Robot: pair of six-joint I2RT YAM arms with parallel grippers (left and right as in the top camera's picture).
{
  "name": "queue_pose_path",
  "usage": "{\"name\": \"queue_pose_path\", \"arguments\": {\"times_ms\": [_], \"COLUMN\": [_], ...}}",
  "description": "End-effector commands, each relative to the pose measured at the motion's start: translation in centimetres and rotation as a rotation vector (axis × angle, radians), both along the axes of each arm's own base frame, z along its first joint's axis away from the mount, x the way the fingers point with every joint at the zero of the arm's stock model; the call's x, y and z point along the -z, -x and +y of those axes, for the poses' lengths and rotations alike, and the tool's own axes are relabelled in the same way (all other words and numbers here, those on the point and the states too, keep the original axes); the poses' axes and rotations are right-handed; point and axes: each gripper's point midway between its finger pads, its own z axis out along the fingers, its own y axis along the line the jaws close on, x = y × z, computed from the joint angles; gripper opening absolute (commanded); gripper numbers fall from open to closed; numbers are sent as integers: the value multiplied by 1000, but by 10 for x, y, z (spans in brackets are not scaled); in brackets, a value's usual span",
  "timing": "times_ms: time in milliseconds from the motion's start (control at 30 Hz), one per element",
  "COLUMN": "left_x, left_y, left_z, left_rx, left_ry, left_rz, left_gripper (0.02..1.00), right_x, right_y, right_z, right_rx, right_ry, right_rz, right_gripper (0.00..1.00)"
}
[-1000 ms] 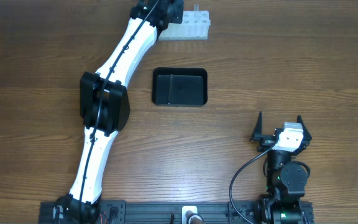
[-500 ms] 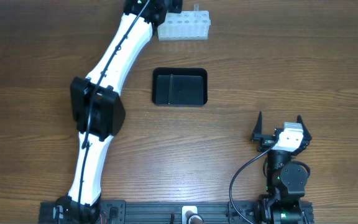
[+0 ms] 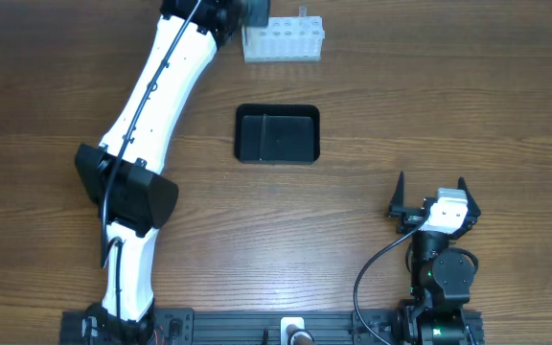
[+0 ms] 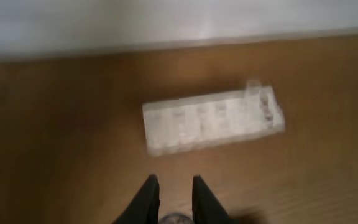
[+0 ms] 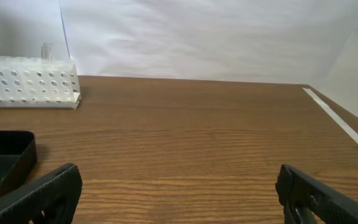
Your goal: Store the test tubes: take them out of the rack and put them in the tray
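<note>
Left arm [image 3: 151, 96] stretches diagonally up the surface [image 3: 468, 86], wrist at the far edge just left of the white rack [image 3: 284, 43]. Left gripper [image 4: 173, 186] points at the rack w/ fingers nearly together, narrow gap. Right gripper [image 3: 431, 182] is near its base, fingers wide apart. Black tray [image 3: 278, 108] sits below the rack. Vs 1 s ago: left elbow swung left, wrist slid off the rack's end.

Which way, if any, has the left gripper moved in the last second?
Yes. Seen from above, the left gripper has slid left, off the rack's left end.
</note>
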Motion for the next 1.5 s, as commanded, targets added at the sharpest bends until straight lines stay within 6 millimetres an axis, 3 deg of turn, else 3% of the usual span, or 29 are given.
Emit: {"name": "queue_pose_path", "arguments": {"times_ms": [33, 200, 467, 700, 1000, 1500], "left_x": [5, 27, 66, 109, 147, 184], "left_y": [51, 87, 113, 116, 114, 110], "left_z": [-15, -10, -9, -9, -9, -1], "left_rx": [54, 26, 35, 23, 12, -15], "left_ry": [74, 39, 12, -32, -63, -79], "left_rz": [190, 358, 551, 660, 727, 791], "left_gripper": [40, 40, 38, 38, 40, 53], "right_x": [2, 2, 2, 2, 2, 2], "right_y": [0, 0, 0, 0, 0, 0], "right_z": [-2, -2, -2, -2, -2, -2], "right_rx": [9, 9, 9, 9, 9, 9], "right_ry": [1, 1, 1, 1, 1, 1], "right_rz": [1, 2, 1, 2, 1, 2], "right_gripper": [991, 993, 991, 993, 993, 991]}}
